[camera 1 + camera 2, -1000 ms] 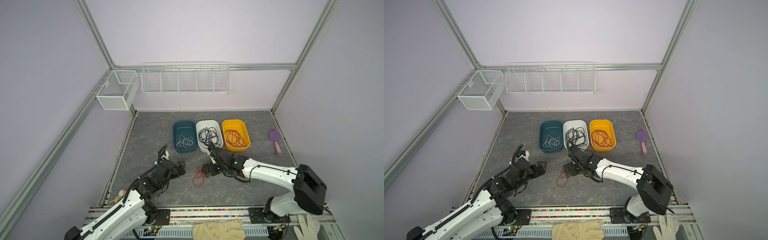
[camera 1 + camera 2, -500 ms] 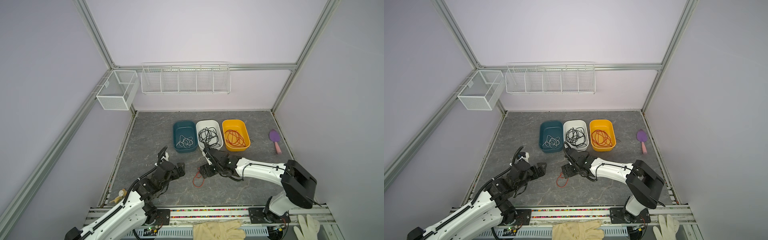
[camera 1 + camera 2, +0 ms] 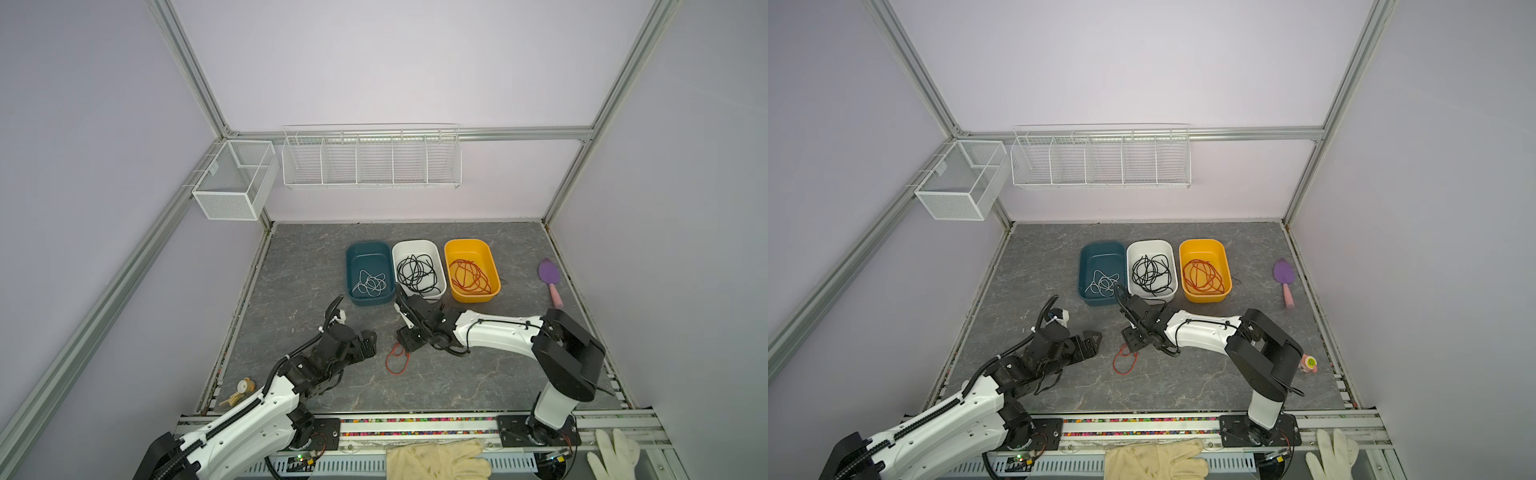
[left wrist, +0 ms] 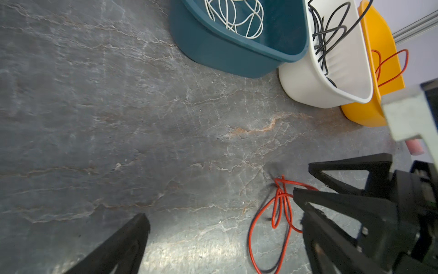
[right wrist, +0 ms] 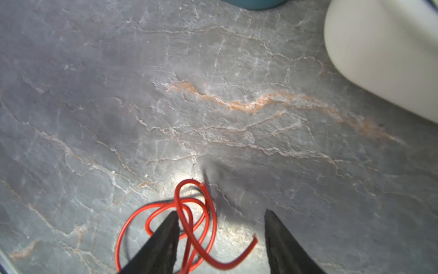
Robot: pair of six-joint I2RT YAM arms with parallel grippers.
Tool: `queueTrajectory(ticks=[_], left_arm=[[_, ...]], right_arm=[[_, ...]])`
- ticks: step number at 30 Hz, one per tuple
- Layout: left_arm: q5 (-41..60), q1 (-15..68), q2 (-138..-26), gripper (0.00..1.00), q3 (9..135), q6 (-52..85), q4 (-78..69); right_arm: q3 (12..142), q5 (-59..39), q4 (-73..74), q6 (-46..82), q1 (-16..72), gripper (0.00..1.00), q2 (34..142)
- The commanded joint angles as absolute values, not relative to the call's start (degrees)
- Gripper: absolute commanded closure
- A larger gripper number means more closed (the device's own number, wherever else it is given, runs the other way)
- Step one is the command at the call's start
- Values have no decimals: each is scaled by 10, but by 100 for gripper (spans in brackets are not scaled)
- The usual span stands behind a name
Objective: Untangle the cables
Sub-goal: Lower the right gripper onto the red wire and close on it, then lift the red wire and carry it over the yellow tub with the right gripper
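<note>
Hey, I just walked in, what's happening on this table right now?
Cables are being sorted by colour. White cables lie in the teal bin, black cables in the white bin, red-orange cables in the yellow bin. One loose red cable lies curled on the table. The right gripper is down over it, jaws apart around part of it, not yet clamped. The left gripper hovers open beside it, holding nothing.

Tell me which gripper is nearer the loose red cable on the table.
Right. The right gripper is at the red cable, jaws straddling its tangled end; the left gripper sits apart beside it.
</note>
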State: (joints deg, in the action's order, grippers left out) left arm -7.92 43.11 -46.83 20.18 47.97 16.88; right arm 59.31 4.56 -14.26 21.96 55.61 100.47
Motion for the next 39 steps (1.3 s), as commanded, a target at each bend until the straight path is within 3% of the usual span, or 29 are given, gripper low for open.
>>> queueTrajectory(ticks=[1,9,14,16,21,39], left_arm=[[-64,428,-478,0,194,487,142],[-52,428,-493,0,182,491,121],[-49,428,-494,1,181,491,120],[-49,428,-494,1,179,491,119],[-46,427,-497,1,177,494,114],[-34,428,-526,2,184,497,94]], right_arm=[[605,40,-136,210,558,51,1010],[601,43,-139,208,558,71,1003],[588,43,-137,209,559,76,996],[583,42,-138,209,559,85,987],[563,46,-142,212,558,93,949],[509,95,-204,216,558,93,784]])
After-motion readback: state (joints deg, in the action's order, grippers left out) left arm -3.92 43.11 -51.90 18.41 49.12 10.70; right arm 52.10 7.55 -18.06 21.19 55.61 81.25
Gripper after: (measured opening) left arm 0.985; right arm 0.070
